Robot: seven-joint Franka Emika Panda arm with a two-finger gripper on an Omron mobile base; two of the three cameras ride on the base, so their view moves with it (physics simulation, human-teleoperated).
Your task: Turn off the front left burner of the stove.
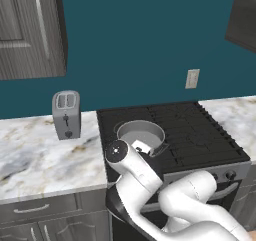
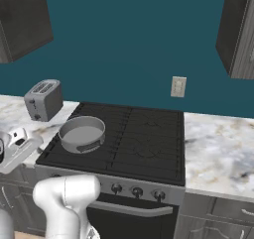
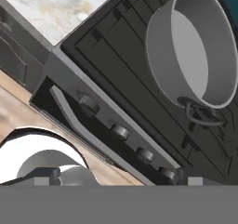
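stove (image 2: 130,149) sitting between marble counters | grey pot (image 2: 82,133) resting on front left burner (image 2: 82,151) | toaster (image 2: 43,100) standing on left counter (image 2: 218,144) | knobs (image 2: 137,192) lining the front panel | outlet (image 2: 178,87) showing on teal wall

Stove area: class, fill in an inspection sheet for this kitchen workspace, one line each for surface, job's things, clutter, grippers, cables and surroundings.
Surface: marbled counter on both sides of the stove.
Job's things: front left burner is a black grate section with no flame visible; a row of dark knobs sits on the grey front panel.
Clutter: grey pot on the left grates, on the front left burner; silver toaster on the counter to the left.
Grippers: gripper open, holding nothing.
Cables: nothing seen.
Surroundings: teal wall with an outlet plate; dark cabinets above.
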